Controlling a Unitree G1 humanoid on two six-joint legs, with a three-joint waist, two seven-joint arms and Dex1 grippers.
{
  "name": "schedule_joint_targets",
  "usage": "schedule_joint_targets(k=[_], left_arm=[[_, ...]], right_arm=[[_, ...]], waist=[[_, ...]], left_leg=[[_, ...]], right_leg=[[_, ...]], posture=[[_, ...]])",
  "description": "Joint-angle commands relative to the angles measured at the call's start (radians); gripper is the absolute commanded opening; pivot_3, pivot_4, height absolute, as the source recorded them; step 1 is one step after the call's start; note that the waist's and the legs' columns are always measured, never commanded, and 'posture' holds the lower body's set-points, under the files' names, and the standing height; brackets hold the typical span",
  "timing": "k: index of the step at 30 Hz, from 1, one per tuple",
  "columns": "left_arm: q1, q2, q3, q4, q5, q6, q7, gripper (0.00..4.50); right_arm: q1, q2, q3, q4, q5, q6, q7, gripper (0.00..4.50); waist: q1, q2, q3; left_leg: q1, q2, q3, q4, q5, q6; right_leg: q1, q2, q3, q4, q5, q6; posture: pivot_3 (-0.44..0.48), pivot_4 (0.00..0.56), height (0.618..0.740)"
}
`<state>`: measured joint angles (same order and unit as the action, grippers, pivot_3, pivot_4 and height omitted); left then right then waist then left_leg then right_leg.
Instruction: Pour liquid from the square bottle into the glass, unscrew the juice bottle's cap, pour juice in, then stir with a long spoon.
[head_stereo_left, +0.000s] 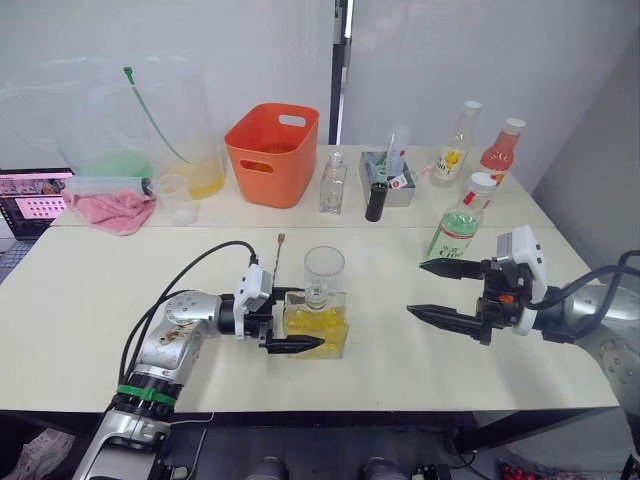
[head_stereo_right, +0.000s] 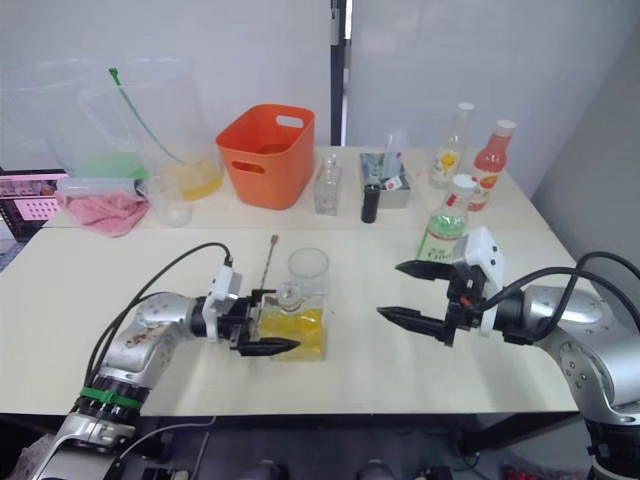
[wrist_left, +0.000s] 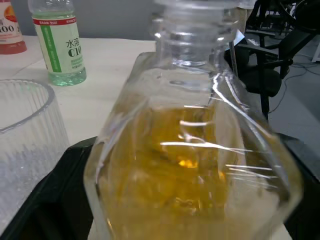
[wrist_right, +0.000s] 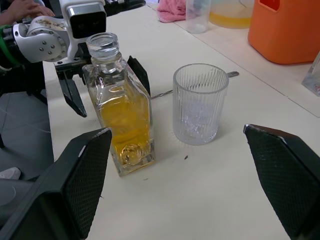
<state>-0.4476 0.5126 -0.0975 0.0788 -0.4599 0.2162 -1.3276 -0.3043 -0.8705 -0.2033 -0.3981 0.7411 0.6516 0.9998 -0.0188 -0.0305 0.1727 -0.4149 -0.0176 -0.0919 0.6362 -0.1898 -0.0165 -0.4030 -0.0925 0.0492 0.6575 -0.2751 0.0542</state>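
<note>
The square bottle (head_stereo_left: 318, 325), holding yellow liquid and with its neck uncapped, stands near the table's front edge. My left gripper (head_stereo_left: 310, 318) is open around it, one finger on each side, close to the glass walls. The ribbed clear glass (head_stereo_left: 324, 272) stands just behind the bottle, upright and without liquid. The long spoon (head_stereo_left: 277, 255) lies on the table behind my left wrist. To the right, my right gripper (head_stereo_left: 416, 288) hangs wide open, pointing at the bottle and holding nothing. The juice bottle (head_stereo_left: 460, 225) stands upright behind that gripper, its white cap (head_stereo_left: 481, 182) on.
Along the back stand an orange bin (head_stereo_left: 272, 155), a small clear bottle (head_stereo_left: 333, 185), a black cylinder (head_stereo_left: 376, 202), a grey tray (head_stereo_left: 392, 178), a yellow-labelled bottle (head_stereo_left: 455, 145) and a pink-red bottle (head_stereo_left: 500, 150). A measuring cup (head_stereo_left: 178, 200) and pink cloth (head_stereo_left: 115, 212) sit back left.
</note>
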Motion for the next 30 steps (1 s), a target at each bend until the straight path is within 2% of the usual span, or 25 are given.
schedule_joint_targets(k=[1, 6, 17, 23, 30], left_arm=[[0.039, 0.025, 0.021, -0.139, -0.036, 0.085, 0.06, 4.48], [0.072, 0.041, 0.039, -0.208, -0.018, 0.097, 0.134, 4.48], [-0.022, 0.003, -0.029, -0.105, 0.058, 0.003, 0.126, 4.48], [-0.038, 0.005, -0.039, -0.087, 0.065, -0.002, 0.107, 2.81], [-0.065, -0.005, -0.039, -0.081, 0.071, -0.014, 0.107, 2.81]], right_arm=[[-0.026, 0.002, 0.01, -0.004, -0.009, -0.013, -0.003, 4.5], [-0.05, 0.02, 0.032, 0.007, -0.015, -0.02, 0.0, 4.5], [-0.088, 0.039, 0.055, 0.022, -0.019, -0.02, 0.004, 4.5], [-0.078, 0.04, 0.053, 0.02, -0.019, -0.018, 0.009, 4.5], [-0.098, 0.068, 0.082, -0.028, -0.001, -0.005, -0.01, 4.5]], waist=[[0.001, 0.0, 0.0], [0.004, 0.0, 0.0], [0.003, 0.0, 0.0], [0.003, 0.0, 0.0], [0.003, 0.0, 0.0]], left_leg=[[0.0, 0.0, 0.0, 0.0, 0.0, 0.0], [0.0, 0.0, 0.0, 0.0, 0.0, 0.0], [0.0, 0.0, 0.0, 0.002, 0.0, 0.0], [0.0, 0.0, 0.0, 0.002, 0.0, 0.0], [0.0, 0.0, 0.0, 0.002, 0.0, 0.0]], right_leg=[[0.0, 0.0, 0.0, 0.0, 0.0, 0.0], [0.0, 0.0, 0.0, 0.0, 0.0, 0.0], [0.0, 0.0, 0.0, 0.0, 0.0, 0.0], [0.0, 0.0, 0.0, 0.0, 0.0, 0.0], [0.0, 0.0, 0.0, 0.0, 0.0, 0.0]], posture=[[0.0, 0.15, 0.74], [0.0, 0.15, 0.74], [0.0, 0.15, 0.74], [0.0, 0.15, 0.74], [0.0, 0.15, 0.74]])
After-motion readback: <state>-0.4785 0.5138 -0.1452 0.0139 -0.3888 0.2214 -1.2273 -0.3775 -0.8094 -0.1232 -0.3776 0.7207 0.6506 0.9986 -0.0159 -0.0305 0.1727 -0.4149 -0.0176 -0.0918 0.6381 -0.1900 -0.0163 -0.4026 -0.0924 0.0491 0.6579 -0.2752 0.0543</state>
